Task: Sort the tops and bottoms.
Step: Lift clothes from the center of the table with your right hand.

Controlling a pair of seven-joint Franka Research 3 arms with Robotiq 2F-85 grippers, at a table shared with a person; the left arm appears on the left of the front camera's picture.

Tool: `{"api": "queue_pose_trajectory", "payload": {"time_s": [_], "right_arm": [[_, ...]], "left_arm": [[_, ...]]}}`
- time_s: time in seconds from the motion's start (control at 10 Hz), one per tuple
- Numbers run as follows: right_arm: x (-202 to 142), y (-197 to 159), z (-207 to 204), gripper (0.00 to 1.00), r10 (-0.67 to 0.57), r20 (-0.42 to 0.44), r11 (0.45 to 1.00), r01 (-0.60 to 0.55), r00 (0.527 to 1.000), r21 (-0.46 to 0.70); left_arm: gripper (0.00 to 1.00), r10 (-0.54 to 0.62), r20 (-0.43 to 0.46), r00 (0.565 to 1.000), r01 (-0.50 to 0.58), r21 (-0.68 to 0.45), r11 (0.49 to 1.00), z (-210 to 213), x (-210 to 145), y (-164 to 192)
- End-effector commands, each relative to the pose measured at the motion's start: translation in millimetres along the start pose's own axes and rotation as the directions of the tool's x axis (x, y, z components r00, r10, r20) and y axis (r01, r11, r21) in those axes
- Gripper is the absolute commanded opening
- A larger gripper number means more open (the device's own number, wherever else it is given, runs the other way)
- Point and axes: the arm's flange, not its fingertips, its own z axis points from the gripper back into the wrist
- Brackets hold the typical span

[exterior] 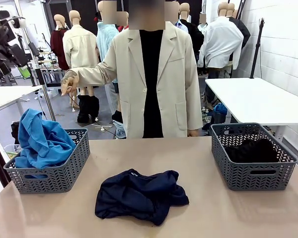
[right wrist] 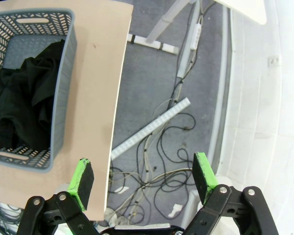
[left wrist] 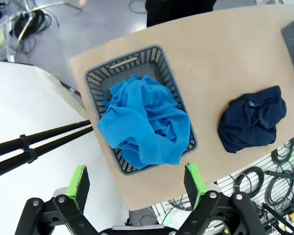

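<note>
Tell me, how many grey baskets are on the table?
2. One grey basket stands at the table's left side and holds blue cloth. The other basket stands at the right side and holds a black garment.

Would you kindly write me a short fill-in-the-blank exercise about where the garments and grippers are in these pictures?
1. The bright blue garments are piled in the ____ basket, seen from the robot's side.
2. The dark navy garment lies on the ____, between the baskets.
3. The black garment sits in the right ____.
4. The left gripper, above the blue pile, has its jaws ____.

Missing words: left; table; basket; open
</note>
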Motion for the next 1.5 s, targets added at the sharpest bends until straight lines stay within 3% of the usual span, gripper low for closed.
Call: {"api": "queue_pose_trajectory", "payload": {"time_s": [0.0, 0.8, 0.9, 1.0, 1.2, 1.4], "right_arm": [[-1, 0, 1, 1.00, 0.015, -0.011, 1.000, -0.016, 1.000, -0.008], [0, 0, 0, 1.00, 0.000, 0.000, 1.000, 0.000, 1.000, 0.000], [29, 45, 6, 1.00, 0.114, 0.054, 0.989, -0.118, 0.992, 0.084], [50, 91, 14, 1.00, 0.286, 0.122, 0.939, -0.303, 0.951, 0.162], [77, 181, 23, 1.00, 0.497, 0.177, 0.811, -0.527, 0.850, 0.254], [93, 264, 8, 1.00, 0.622, 0.236, 0.644, -0.658, 0.747, 0.390]], "left_arm": [[1.00, 0.001, -0.037, 0.999, -0.002, -0.014, 1.000, -20, 7, 1], [1.00, 0.001, -0.037, 0.999, -0.002, -0.014, 1.000, -20, 7, 1], [1.00, 0.001, -0.037, 0.999, -0.002, -0.014, 1.000, -20, 7, 1], [1.00, 0.001, -0.037, 0.999, -0.002, -0.014, 1.000, -20, 7, 1], [1.00, 0.001, -0.037, 0.999, -0.002, -0.014, 1.000, -20, 7, 1], [1.00, 0.001, -0.037, 0.999, -0.002, -0.014, 1.000, -20, 7, 1]]}}
